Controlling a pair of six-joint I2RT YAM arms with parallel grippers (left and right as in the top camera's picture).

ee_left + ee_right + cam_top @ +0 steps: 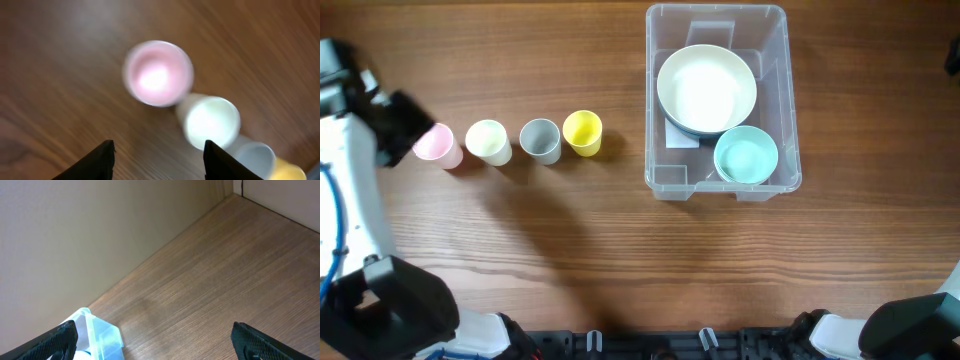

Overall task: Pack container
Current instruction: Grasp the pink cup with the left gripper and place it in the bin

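The clear plastic container (788,100) stands at the right of the table. It holds a large white bowl (706,88) and a small teal bowl (746,155). Left of it stand a pink cup (437,146), a cream cup (488,141), a grey cup (540,139) and a yellow cup (582,132) in a row. My left gripper (405,130) is open and empty just left of the pink cup (158,73); the left wrist view is blurred. My right gripper (155,345) is open and empty, off to the container's side, with one container corner (97,335) in its view.
The cream cup (212,121) touches or nearly touches the pink one in the left wrist view, with the grey cup (255,155) behind it. A beige wall runs along the table's far edge in the right wrist view.
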